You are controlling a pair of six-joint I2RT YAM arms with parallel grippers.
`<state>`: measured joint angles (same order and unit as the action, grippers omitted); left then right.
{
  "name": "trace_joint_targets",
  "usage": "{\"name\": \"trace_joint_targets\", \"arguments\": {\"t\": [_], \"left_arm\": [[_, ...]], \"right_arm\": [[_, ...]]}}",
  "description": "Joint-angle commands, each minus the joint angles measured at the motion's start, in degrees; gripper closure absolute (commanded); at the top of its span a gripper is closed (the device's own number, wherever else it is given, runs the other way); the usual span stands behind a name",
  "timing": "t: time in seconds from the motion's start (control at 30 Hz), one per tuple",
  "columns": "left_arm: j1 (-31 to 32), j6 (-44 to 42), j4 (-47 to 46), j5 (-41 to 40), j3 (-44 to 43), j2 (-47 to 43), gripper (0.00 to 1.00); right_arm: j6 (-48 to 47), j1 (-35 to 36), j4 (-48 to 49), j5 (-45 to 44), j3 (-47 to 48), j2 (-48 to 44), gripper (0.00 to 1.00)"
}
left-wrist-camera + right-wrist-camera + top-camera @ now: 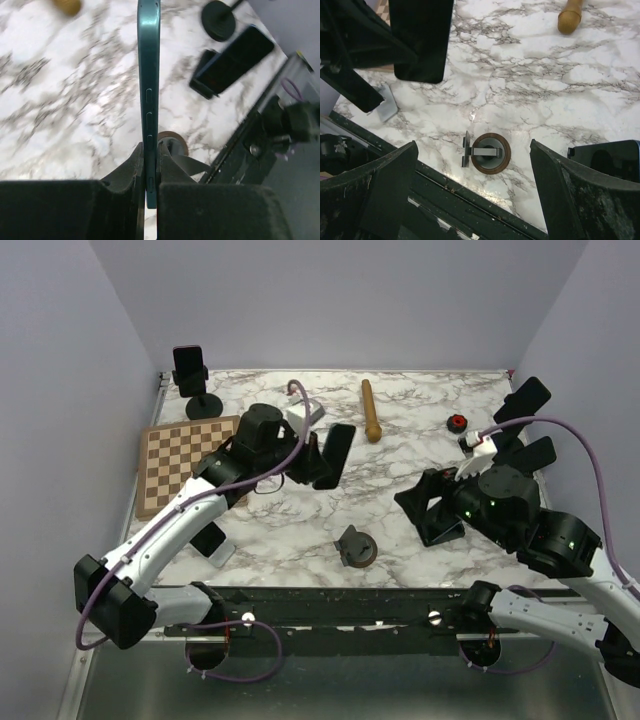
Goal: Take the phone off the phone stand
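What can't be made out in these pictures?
- Phone: left wrist view shows only its edge; its lower end shows between the left gripper's fingers.
- Wooden stick: cut off by the top edge, right wrist view.
- Red thing: too small to identify, top view.

Table [400, 455]: white marble-patterned top with grey veining, lilac walls at the left, back and right.

Lying directly on it:
- chessboard [180, 465], brown and cream, flat, centre left
- wooden rod [371, 410], upper centre, lengthwise toward the back
- small red-and-black round object [457, 422], upper right
- phone stand [356, 549], round brown base, lower centre, near the front edge
- black round-based stand [203, 405], upper left corner
- white angled stand [226, 553], lower left, near the chessboard's front corner
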<state>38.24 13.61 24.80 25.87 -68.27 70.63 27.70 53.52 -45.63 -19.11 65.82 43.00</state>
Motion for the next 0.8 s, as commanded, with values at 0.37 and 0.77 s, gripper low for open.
{"name": "trace_joint_targets", "arguments": {"t": [0.37,0.77], "left_arm": [[-17.8,49.8,-29.2,-3.0,18.1,6.3,1.0],[-18.2,59.7,-44.5,-8.1,3.9,29.0,1.0]], "right_arm": [[3.3,0.2,2.6,3.6,-4.7,-3.6,0.0],[5.2,0.2,1.9,5.0,-4.8,-5.6,0.0]]}}
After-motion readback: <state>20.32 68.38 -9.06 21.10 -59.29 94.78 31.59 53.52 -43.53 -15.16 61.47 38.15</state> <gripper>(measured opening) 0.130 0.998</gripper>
